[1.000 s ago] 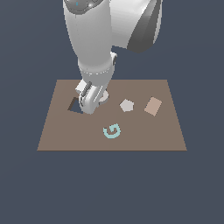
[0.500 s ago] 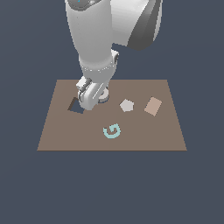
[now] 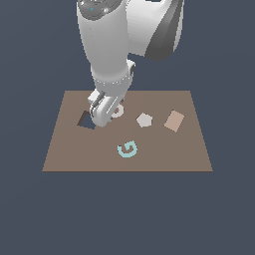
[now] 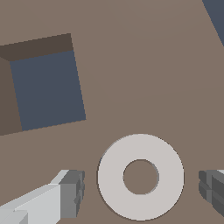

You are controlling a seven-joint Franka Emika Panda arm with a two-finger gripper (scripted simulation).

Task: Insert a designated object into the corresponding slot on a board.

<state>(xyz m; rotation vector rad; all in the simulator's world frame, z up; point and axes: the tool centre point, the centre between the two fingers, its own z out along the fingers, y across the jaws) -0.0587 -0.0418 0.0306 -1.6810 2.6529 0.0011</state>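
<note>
Ring [image 4: 140, 176] lies flat on the board [image 4: 144, 65], centred between the two fingertips of the gripper [image 4: 142, 192], which stand wide apart and touch neither edge. Its centre hole shows brown board. In the exterior view, going left to right: square hole [image 3: 85, 120], gripper over the ring, pentagon [image 3: 144, 119], tan block [image 3: 174, 121]. Compared with 0.5 s ago, the gripper sits slightly lower over the ring.

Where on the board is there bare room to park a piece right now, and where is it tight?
The board is bare along its near edge beside the teal G, and along the far edge beyond the pentagon and tan square piece. It is crowded where the gripper straddles the ring next to the square hole.
</note>
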